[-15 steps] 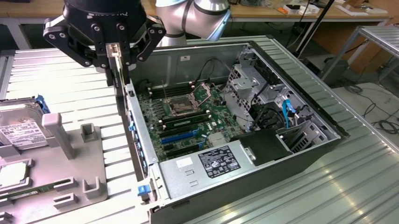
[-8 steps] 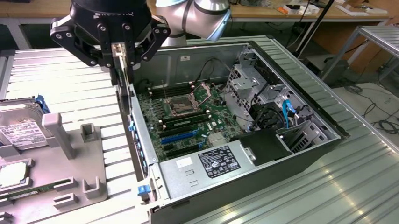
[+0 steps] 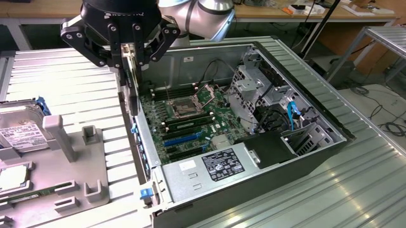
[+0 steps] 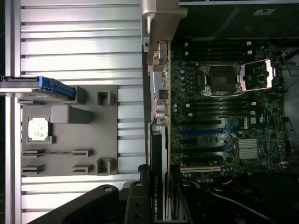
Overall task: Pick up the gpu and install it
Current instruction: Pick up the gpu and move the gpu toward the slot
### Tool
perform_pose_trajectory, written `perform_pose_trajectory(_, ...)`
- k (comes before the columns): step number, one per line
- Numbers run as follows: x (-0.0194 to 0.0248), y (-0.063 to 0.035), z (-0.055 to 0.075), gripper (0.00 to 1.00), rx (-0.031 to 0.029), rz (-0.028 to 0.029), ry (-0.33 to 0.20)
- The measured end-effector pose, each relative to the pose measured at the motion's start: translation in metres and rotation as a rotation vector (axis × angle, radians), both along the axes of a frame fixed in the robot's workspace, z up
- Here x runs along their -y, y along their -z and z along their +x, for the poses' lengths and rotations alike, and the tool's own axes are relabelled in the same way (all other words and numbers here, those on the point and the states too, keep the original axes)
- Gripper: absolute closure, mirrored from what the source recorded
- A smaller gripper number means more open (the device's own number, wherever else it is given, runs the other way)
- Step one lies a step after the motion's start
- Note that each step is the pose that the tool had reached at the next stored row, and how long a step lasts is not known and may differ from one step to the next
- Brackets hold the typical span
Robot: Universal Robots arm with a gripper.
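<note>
My gripper [image 3: 130,61] is shut on the gpu [image 3: 132,90], a thin dark card that hangs edge-on below the fingers. It hovers over the open computer case [image 3: 330,142], above the case wall on the exterior view's left, beside the motherboard [image 3: 190,114]. The blue expansion slots [image 3: 184,138] lie lower on the board, apart from the card. In the wrist view the gpu [image 4: 158,158] runs out from my gripper [image 4: 159,210], a silver strip along its side. It lines up along the board's edge, next to the blue slots [image 4: 205,131].
A grey parts fixture [image 3: 76,156] lies at the exterior view's left with a hard drive [image 3: 19,128], a processor [image 3: 13,178] and a green memory stick [image 3: 32,194]. The power supply [image 3: 219,164] and drive cage [image 3: 254,85] fill the case's near and right sides.
</note>
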State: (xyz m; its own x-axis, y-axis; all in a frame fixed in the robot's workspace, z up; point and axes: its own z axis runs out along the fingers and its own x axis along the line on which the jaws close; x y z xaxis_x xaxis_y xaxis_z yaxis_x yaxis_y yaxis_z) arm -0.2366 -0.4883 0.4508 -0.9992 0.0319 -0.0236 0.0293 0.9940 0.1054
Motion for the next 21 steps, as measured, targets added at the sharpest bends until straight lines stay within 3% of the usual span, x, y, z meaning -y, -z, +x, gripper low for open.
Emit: perform_pose_trajectory(21, 0.0000, 0.0000, 0.021, 0.73, 0.0000, 0.0000, 0.000)
